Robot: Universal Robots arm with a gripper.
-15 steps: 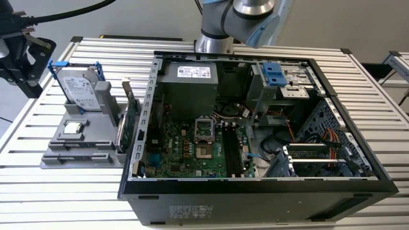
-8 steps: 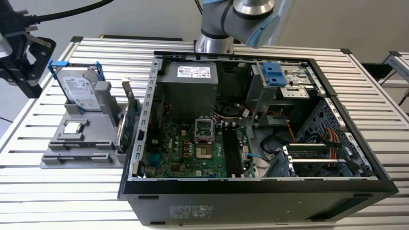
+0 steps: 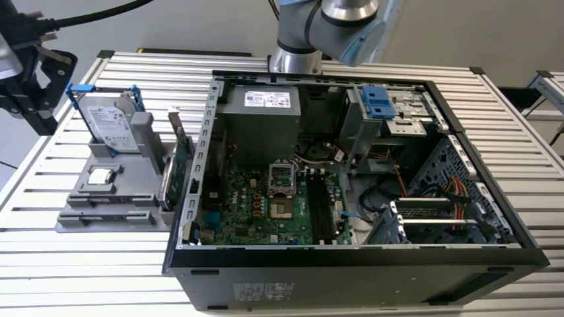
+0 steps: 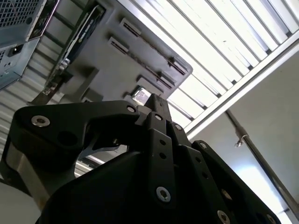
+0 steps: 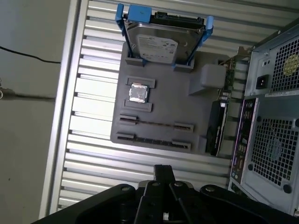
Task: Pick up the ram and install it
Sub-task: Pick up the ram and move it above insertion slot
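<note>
Two slim ram sticks stand on edge in the slots of a grey holder (image 5: 161, 100). One ram stick (image 5: 154, 124) is nearer the processor chip. The other ram stick (image 5: 152, 139) runs along the holder's edge. My black gripper (image 5: 163, 170) hangs above the slatted table just off that edge, apart from both sticks, shut with nothing in it. In the second wrist view the gripper (image 4: 154, 101) has its fingers pressed together. In the exterior view the gripper (image 3: 39, 124) is at the far left, left of the holder (image 3: 115, 221).
The holder also carries a hard drive in a blue frame (image 5: 161, 42), a processor chip (image 5: 138, 93) and a green expansion card (image 3: 182, 173). An open computer case (image 3: 352, 254) lies at the exterior view's right, its motherboard (image 3: 264, 205) facing up. The arm's base (image 3: 295, 59) stands behind it.
</note>
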